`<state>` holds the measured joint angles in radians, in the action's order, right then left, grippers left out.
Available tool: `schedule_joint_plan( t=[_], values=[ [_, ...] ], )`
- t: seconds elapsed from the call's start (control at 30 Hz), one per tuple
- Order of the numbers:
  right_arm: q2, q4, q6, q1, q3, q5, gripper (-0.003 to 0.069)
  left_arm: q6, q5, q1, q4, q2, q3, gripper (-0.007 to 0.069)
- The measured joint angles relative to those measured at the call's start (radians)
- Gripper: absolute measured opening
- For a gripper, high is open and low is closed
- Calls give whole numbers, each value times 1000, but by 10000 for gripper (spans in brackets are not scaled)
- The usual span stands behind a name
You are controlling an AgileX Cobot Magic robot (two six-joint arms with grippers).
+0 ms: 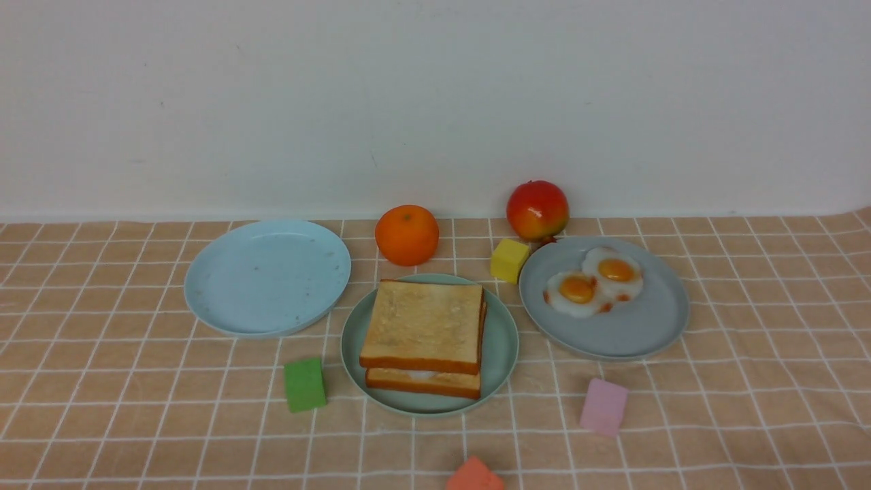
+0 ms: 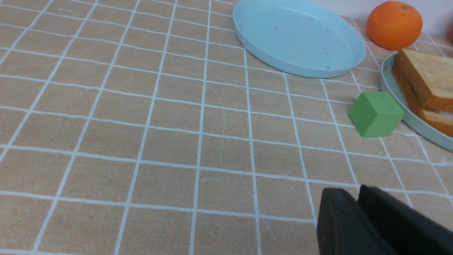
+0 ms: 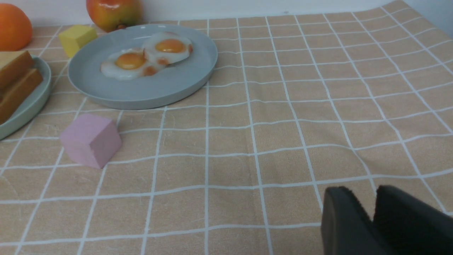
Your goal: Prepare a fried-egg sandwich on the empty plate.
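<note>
The fried-egg sandwich (image 1: 423, 323) lies on the mint-green plate (image 1: 503, 340) at the table's centre: two toast slices stacked, with a white sliver of fried egg (image 1: 422, 374) showing between them at the near edge. Its toast also shows in the left wrist view (image 2: 428, 76) and the right wrist view (image 3: 14, 78). Two more fried eggs (image 1: 578, 291) lie on the grey-blue plate (image 1: 633, 333) to the right. Neither gripper shows in the front view. My left gripper (image 2: 357, 191) is shut and empty above the cloth. My right gripper (image 3: 364, 193) is part open and empty, its fingers apart.
A sky-blue plate (image 1: 269, 275) lies at the left. An orange (image 1: 407, 235) and a red-yellow fruit (image 1: 537, 209) stand at the back. A yellow cube (image 1: 510, 260), green cube (image 1: 305, 384), pink cube (image 1: 603, 406) and orange-red block (image 1: 475, 476) lie around the plates.
</note>
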<state>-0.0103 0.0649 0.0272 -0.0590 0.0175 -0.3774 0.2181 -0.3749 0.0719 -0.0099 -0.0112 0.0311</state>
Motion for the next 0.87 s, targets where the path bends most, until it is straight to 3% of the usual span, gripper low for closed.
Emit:
schedule_joint_plan(
  t=[0.87],
  values=[
    [0,0,0,0,0,0,186,0,0,0,0,0,0,100]
  ],
)
